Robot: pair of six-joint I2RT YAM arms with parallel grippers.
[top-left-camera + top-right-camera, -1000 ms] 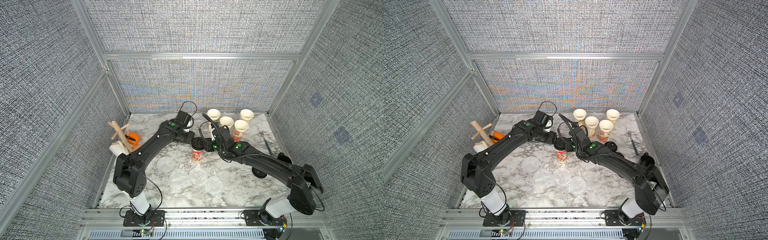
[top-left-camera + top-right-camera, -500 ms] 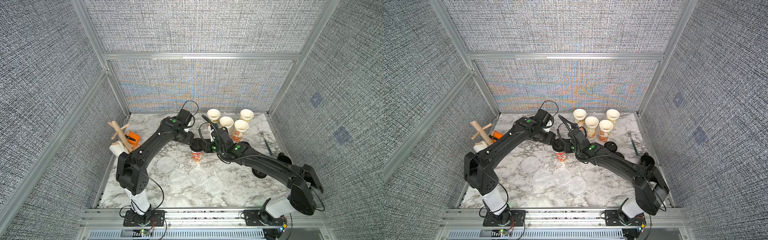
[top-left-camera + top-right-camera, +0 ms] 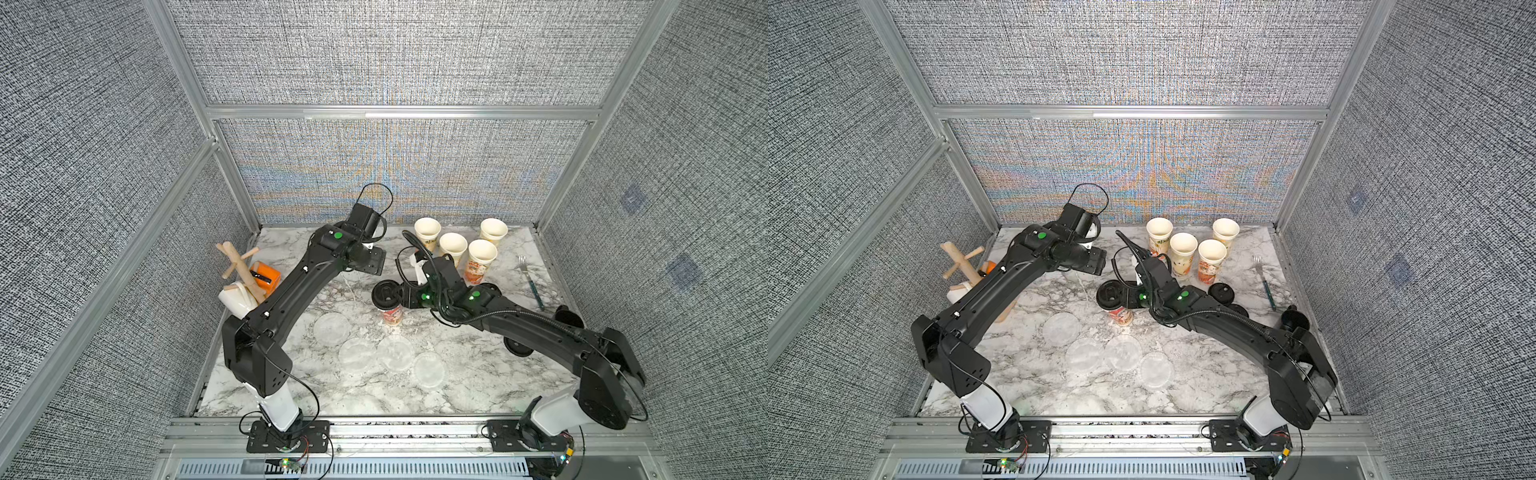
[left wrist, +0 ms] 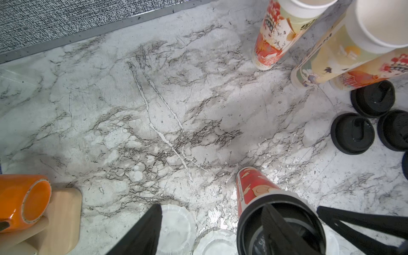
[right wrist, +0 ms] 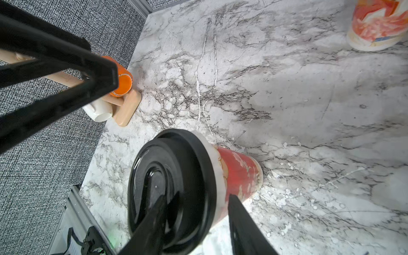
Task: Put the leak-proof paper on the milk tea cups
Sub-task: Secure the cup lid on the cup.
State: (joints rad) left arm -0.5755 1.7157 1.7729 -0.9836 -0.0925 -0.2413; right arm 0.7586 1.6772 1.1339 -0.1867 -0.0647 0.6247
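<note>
Milk tea cup (image 5: 238, 174) | right pincer (image 5: 197, 197) part-open astride black lid (image 5: 176, 154) rim, grip unclear | left pincer (image 4: 210, 207) open, empty

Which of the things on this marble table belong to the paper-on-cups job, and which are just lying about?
Job: five tall printed paper cups, four open, one black-lidded cup; four thin translucent round paper discs.
Lying about: loose black plastic lids; teal-handled fork; wooden mug tree; orange mug; white mug.
</note>
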